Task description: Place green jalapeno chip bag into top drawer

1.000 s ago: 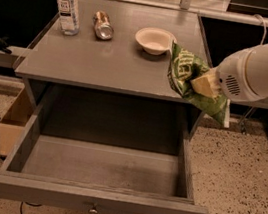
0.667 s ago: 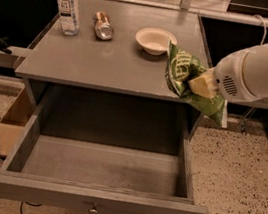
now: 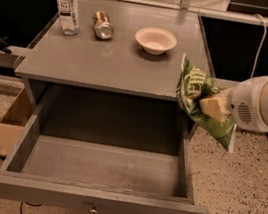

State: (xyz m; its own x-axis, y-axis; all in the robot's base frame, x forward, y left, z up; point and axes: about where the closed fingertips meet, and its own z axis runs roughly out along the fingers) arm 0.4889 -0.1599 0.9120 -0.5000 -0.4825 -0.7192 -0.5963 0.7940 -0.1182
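The green jalapeno chip bag (image 3: 196,91) hangs in the air at the right edge of the grey table, above the right wall of the drawer. My gripper (image 3: 213,107), on the white arm coming in from the right, is shut on the bag's middle. The top drawer (image 3: 94,199) stands pulled out wide under the tabletop, with nothing inside and its small round knob (image 3: 92,210) at the centre of the front panel. The bag is outside the drawer and higher than its rim.
On the tabletop (image 3: 105,64) stand a water bottle (image 3: 68,3), a metallic can lying on its side (image 3: 103,25) and a white bowl (image 3: 156,39). A cardboard box (image 3: 16,118) sits on the floor at the left. A dark counter runs behind.
My gripper has moved the chip bag down and a little toward the front, from beside the tabletop's right edge to lower over the drawer's right wall.
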